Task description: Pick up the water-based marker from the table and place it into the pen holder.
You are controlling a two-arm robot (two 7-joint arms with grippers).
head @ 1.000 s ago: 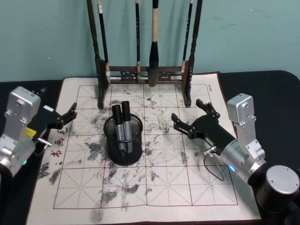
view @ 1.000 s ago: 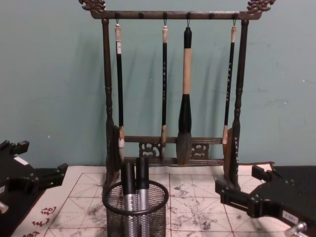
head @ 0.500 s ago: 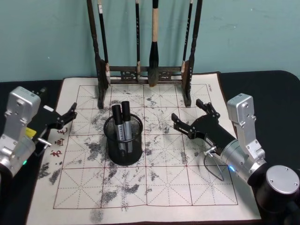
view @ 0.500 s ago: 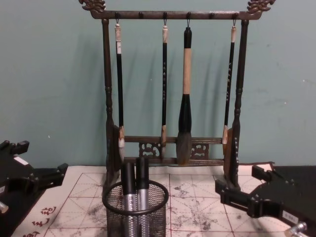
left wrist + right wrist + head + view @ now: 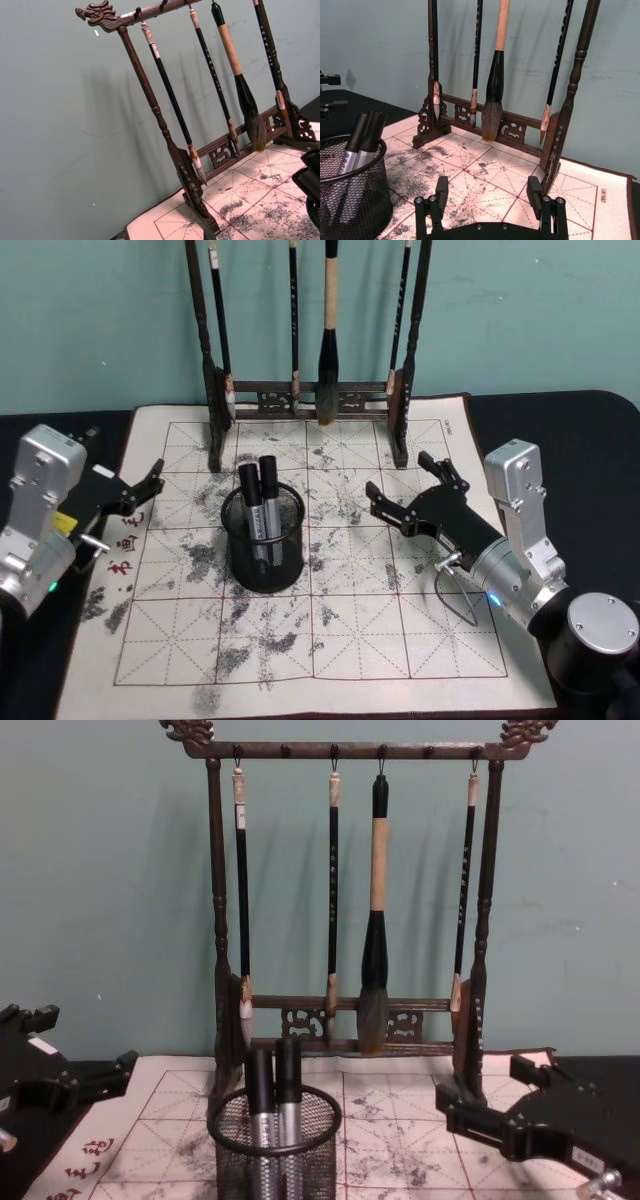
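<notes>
Two markers [image 5: 258, 508], silver barrels with black caps, stand cap-up and nearly upright, leaning slightly toward the frame's upper left, inside my round black wire-mesh holder [image 5: 264, 540] at centre-left of the head view. My right gripper [image 5: 407, 486] hangs wide open over the stained, red-gridded felt mat [image 5: 350, 630] right of the holder, while my left gripper [image 5: 148, 487] sits open and empty at the mat's left edge. Farthest back, at top centre, a dark wooden rack [image 5: 310, 395] holds four hanging brushes.
</notes>
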